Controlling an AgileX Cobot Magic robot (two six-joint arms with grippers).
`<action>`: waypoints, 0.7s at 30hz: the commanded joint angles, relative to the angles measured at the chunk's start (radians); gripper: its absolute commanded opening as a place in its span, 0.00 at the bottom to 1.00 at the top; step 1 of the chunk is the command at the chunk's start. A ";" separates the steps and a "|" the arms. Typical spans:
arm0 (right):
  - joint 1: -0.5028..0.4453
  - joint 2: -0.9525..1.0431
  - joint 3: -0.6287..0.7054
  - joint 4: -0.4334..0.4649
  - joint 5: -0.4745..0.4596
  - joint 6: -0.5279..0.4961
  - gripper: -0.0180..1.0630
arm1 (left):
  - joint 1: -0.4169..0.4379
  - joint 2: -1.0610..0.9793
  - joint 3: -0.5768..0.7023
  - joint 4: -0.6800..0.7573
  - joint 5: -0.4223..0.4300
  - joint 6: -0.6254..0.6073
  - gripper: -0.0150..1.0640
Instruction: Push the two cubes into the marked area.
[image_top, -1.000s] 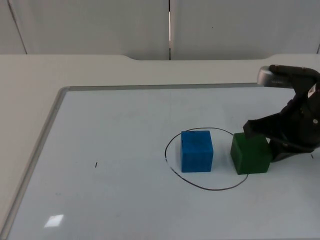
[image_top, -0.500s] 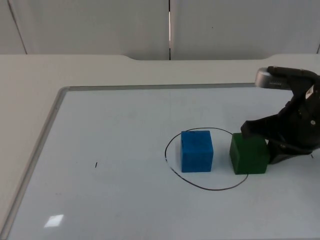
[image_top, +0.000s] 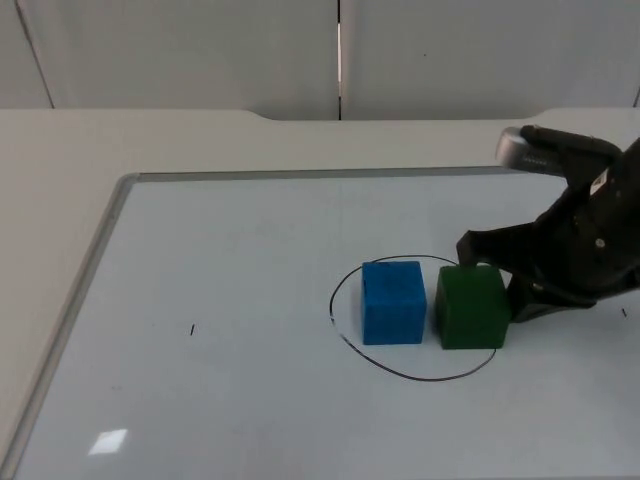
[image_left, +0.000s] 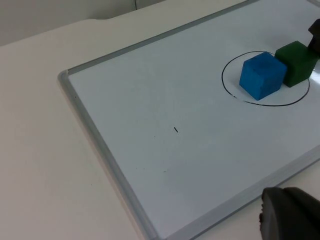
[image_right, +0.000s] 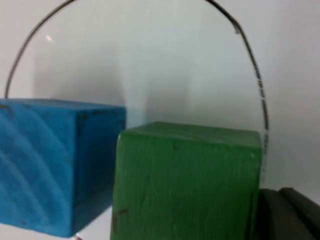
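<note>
Cubes, blue cube (image_top: 394, 301) and green cube (image_top: 471, 306), sit on whiteboard (image_top: 230, 300); right end effector (image_top: 497, 272) shut

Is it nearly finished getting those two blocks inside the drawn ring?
Nearly. The blue cube sits inside the black drawn circle. The right end effector is against the green cube, which looks inside the line, near its right edge. The left end effector waits aside.
</note>
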 joint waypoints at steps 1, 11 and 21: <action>0.011 -0.001 -0.003 0.003 -0.024 0.007 0.02 | 0.004 -0.004 0.005 0.008 -0.010 0.000 0.01; 0.039 -0.001 -0.003 0.001 -0.047 0.015 0.02 | 0.004 -0.004 0.005 0.008 -0.010 0.000 0.01; 0.039 -0.003 -0.003 -0.056 -0.052 0.015 0.02 | 0.004 -0.004 0.005 0.008 -0.010 0.000 0.01</action>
